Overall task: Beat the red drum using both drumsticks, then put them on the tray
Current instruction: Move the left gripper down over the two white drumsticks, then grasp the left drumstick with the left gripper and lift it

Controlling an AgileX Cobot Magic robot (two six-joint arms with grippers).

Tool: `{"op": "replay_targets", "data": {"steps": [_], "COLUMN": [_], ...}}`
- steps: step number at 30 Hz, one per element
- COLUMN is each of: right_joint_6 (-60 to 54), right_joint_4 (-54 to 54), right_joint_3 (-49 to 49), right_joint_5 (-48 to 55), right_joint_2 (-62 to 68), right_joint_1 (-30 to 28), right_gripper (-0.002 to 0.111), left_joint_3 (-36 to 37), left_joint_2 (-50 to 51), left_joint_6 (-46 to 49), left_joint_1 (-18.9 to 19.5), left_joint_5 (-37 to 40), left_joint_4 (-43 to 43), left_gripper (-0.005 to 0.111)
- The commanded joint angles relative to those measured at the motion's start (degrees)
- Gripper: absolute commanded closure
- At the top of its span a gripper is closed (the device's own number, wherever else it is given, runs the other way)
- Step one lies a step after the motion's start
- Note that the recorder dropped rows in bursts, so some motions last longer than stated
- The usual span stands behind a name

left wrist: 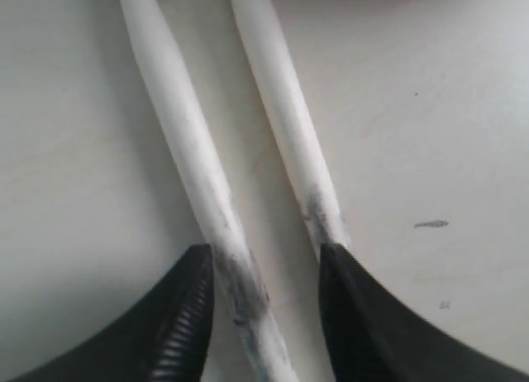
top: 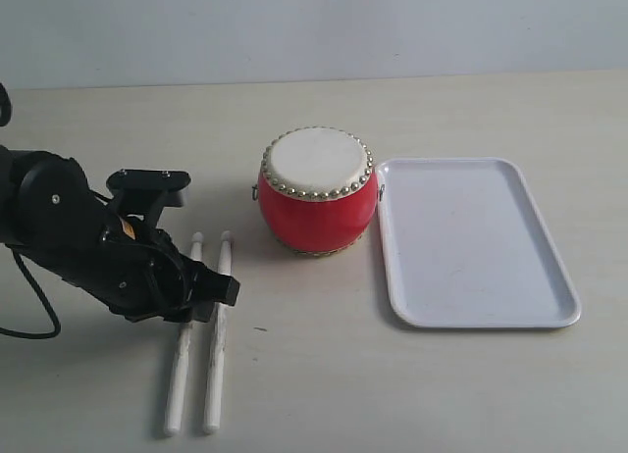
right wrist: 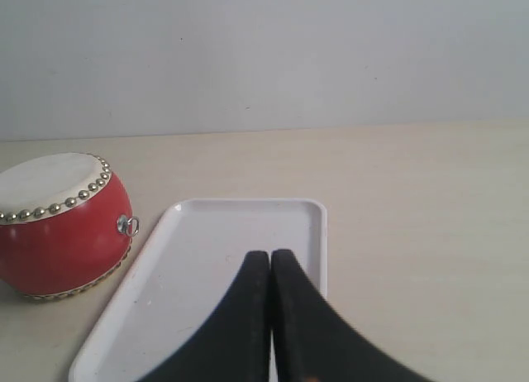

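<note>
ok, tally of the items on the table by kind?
drumsticks: 2
drum: 1
tray: 1
total: 4

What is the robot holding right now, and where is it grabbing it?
Nothing yet. The left fingers are open on either side of one drumstick lying on the table; the right fingers are shut and empty.

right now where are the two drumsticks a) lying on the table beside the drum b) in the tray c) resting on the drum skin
a: both drumsticks lie side by side on the table, left of the red drum in the exterior view.
</note>
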Motion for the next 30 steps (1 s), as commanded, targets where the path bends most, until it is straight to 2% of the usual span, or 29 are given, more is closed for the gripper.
{"op": "replay_targets", "data": {"steps": [1, 14, 23, 30], "right_joint_6": [-0.19, -0.19, -0.19, -0.19], "right_joint_4": [0.00, 0.00, 0.00, 0.00], "right_joint_3": [0.29, 0.29, 0.29, 0.29], "right_joint_5": [-0.60, -0.60, -0.60, -0.60], "right_joint_2": [-0.29, -0.29, -0.29, -0.29], "right_joint_1": [-0.29, -0.29, -0.29, -0.29], "right_gripper": [0.108, 0.108, 0.108, 0.108], "left_joint_3": [0.14, 0.80, 0.80, 0.69], "left_joint_2": [0.09, 0.30, 6.29, 7.57], "left_joint_6": [-1.03, -1.03, -1.16, -1.16], "left_joint_1": [-0.35, -0.35, -0.35, -0.35], "left_joint_5": [0.21, 1.05, -1.98, -0.58], "left_joint_4": [1.03, 1.04, 0.70, 0.70], "left_gripper": [0.065, 0.065, 0.065, 0.065]}}
